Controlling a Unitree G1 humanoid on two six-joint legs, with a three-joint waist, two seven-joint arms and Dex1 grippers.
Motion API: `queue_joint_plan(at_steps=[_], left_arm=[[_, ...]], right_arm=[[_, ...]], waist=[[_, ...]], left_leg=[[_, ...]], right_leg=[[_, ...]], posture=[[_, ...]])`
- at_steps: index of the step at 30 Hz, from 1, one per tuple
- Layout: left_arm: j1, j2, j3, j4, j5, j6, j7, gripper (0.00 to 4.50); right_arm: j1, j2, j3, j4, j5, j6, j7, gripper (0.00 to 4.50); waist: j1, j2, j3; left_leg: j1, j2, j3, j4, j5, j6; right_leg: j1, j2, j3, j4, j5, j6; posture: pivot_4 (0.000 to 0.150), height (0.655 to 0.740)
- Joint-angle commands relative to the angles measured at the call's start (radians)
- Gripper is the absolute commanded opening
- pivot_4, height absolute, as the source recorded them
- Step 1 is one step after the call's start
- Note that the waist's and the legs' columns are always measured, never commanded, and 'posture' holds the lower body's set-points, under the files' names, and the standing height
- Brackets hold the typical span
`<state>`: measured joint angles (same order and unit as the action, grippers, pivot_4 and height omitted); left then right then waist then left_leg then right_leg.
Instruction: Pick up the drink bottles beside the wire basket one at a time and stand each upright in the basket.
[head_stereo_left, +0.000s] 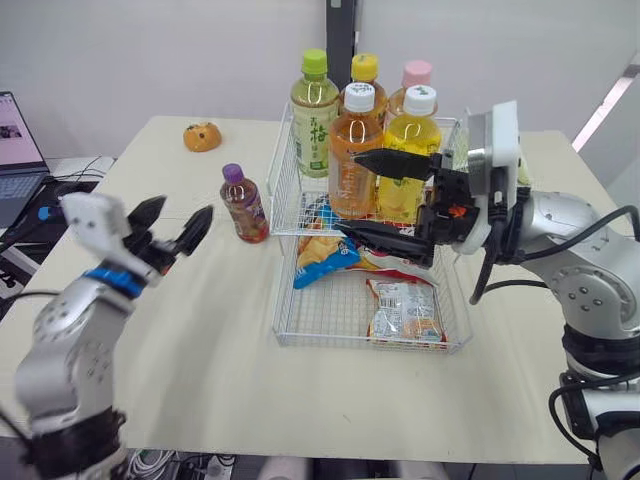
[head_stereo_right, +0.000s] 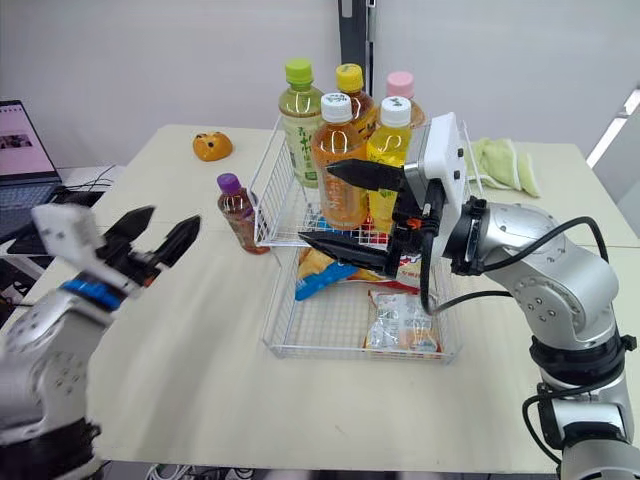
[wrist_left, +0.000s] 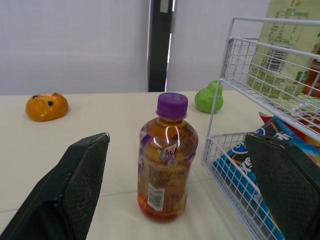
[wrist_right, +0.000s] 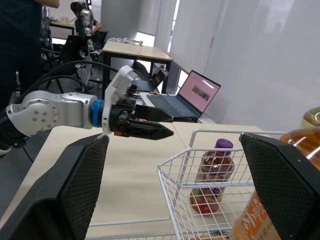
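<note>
Already five bottles (head_stereo_left: 357, 150) stand upright in the wire basket (head_stereo_left: 320, 335); only the purple-capped bottle (head_stereo_left: 245, 204) is left beside it. My left hand (head_stereo_left: 185, 210) and right hand (head_stereo_left: 348, 192) are spread, empty.

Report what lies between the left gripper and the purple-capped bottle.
Nothing but bare table: the left wrist view shows the bottle standing straight ahead of the open left gripper.
</note>
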<state>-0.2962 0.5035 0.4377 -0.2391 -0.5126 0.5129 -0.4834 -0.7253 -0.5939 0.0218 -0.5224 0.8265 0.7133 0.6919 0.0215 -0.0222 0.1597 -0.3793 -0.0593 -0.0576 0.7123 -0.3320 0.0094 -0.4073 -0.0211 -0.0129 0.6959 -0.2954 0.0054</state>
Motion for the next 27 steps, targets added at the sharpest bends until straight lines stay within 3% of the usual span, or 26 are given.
queue_joint_plan(at_steps=[1,10,21,24,27], left_arm=[[-0.138,0.000,-0.078,0.162,0.113,-0.103,0.060,4.49],[-0.333,-0.019,-0.206,0.452,0.206,-0.212,0.031,4.49],[-0.454,-0.020,-0.244,0.675,0.282,-0.336,0.023,4.49],[-0.451,-0.015,-0.237,0.691,0.281,-0.357,0.014,3.88],[-0.446,-0.016,-0.234,0.690,0.275,-0.365,0.007,2.93]], right_arm=[[0.004,-0.016,-0.044,-0.054,0.012,0.012,-0.031,4.50],[0.026,-0.042,-0.080,-0.110,0.045,0.060,-0.099,4.50],[0.044,-0.066,-0.094,-0.149,0.066,0.090,-0.138,4.50],[0.049,-0.070,-0.097,-0.163,0.078,0.095,-0.151,4.50],[0.050,-0.072,-0.099,-0.168,0.082,0.100,-0.158,4.50]], waist=[[-0.001,0.000,0.000],[-0.018,0.000,0.000],[-0.020,0.000,0.000],[-0.021,0.000,0.000],[-0.021,0.000,0.000]], left_leg=[[0.000,0.000,0.000,0.000,0.000,0.000],[-0.002,0.000,0.000,0.000,0.000,0.000],[-0.003,0.000,0.000,0.000,0.000,0.000],[-0.003,0.000,0.000,0.000,0.000,0.000],[-0.003,0.000,0.000,0.000,0.000,0.000]], right_leg=[[0.000,0.000,0.000,0.000,0.000,0.000],[-0.002,0.000,0.000,0.000,0.000,0.000],[-0.003,0.000,0.000,0.000,0.000,0.000],[-0.003,0.000,0.000,0.000,0.000,0.000],[-0.003,0.000,0.000,0.000,0.000,0.000]], posture=[[0.150,0.7400],[0.150,0.7400],[0.150,0.7400],[0.150,0.7400],[0.150,0.7400]])
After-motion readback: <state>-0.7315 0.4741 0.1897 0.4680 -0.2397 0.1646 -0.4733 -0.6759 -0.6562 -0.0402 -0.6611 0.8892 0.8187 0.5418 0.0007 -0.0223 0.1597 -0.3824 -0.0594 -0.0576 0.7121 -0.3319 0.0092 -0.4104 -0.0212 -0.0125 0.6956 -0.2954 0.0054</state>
